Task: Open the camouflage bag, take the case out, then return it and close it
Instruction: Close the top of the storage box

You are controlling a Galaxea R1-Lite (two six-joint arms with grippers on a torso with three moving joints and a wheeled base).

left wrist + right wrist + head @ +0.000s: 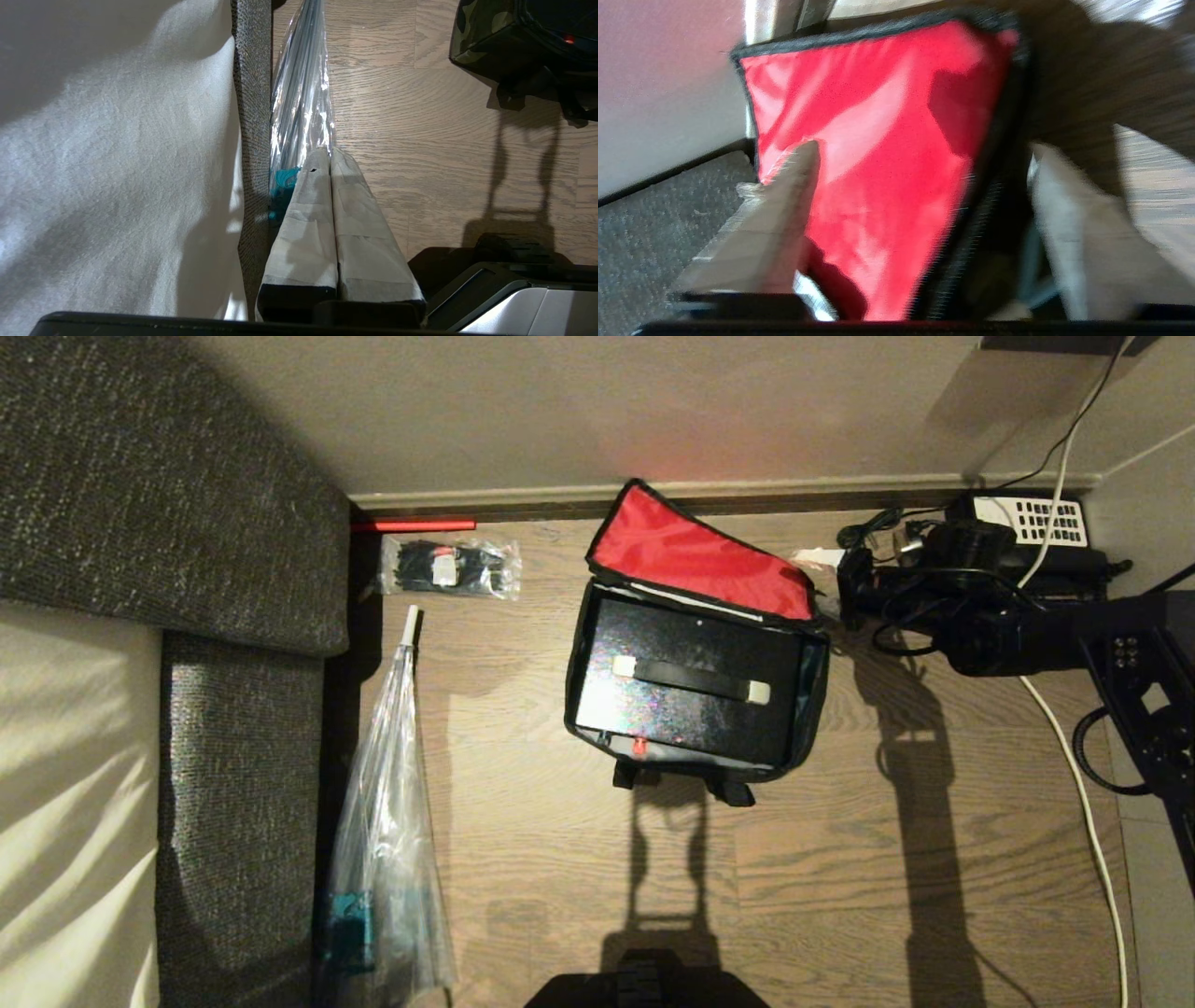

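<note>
Red lining faces up: the camouflage bag sits on the wood floor near the baseboard, lid flipped back and propped toward the wall. The case lies inside the bag, black top showing, a black handle with pale end strips across it, small red knob at the near edge. Bag straps stick out on the near side.

Right gripper is just beside the lid's right corner, arm reaching in from the right. In the right wrist view the fingers are spread apart, one over the red lining, the other off the lid's black zipper edge; view is blurred, so I cannot tell if either touches. Nothing is clamped.

Left gripper is parked high beside the grey sofa, fingers pressed together, empty, pointing at a clear plastic sleeve lying along the sofa.

Also on the floor: clear packet of black ties near the wall, red stick along the baseboard, black telephone with white keypad at right, white cable.
</note>
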